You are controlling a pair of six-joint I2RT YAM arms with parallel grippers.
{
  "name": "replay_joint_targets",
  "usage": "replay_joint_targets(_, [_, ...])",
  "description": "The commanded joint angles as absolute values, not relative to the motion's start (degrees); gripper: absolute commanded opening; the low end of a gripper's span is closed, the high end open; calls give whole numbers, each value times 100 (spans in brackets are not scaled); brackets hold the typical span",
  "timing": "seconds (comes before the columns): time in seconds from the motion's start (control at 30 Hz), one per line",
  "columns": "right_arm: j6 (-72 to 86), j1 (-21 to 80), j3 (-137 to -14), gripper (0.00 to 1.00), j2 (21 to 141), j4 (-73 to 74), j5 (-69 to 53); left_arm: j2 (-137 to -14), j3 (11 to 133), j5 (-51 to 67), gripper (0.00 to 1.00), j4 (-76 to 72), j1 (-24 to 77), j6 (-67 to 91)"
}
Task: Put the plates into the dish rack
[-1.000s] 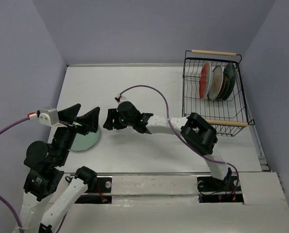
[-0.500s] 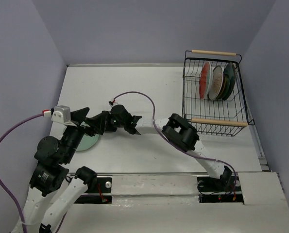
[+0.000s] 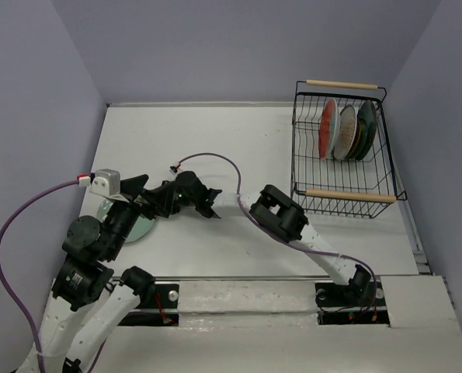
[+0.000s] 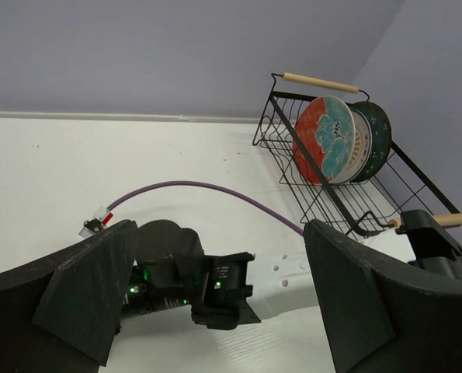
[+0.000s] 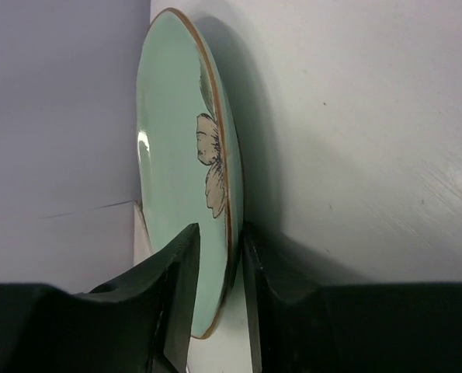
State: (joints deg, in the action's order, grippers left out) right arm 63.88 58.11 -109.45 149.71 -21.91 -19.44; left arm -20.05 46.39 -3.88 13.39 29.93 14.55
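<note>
**A:** So, what sits nearest the arm bases?

**B:** The left gripper, over the near left part of the white table. Its two broad black fingers are spread wide, with nothing held between them.

**A:** And the plate?

**B:** The pale mint plate lies on the table just under that left arm. From above, only parts of it show past the arm. It has a brown rim and a pale flower drawn on its face.

**A:** Who is taking hold of it?

**B:** The right gripper. The right arm reaches all the way across to the left side. One finger sits on the face side of the rim and one on the table side, still closing on the edge.

**A:** Anything in the middle?

**B:** A purple cable arcs above the table along the right arm.

**A:** Farther back?

**B:** The dish rack stands at the far right of the table, well apart from both grippers. It has light wooden handles on its near and far sides. Plates stand on edge inside it, packed close together. The red plate with its teal centre is at the left end of the row, and the dark teal plate is at the other end. Paler ones sit between, overlapping too tightly to count.

**A:** And beyond?

**B:** A plain lilac wall
</note>
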Motion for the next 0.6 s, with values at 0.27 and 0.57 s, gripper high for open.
replay_joint_targets(0.27, [6364, 6011, -10461, 7, 14478, -2548, -1680, -1977, 4930, -343, 99, 1107, 3067, 1372])
replay_joint_targets(0.57, [4714, 6065, -9230, 7, 12298, -2329, 330, -2074, 5827, -387, 99, 1327, 3094, 1318])
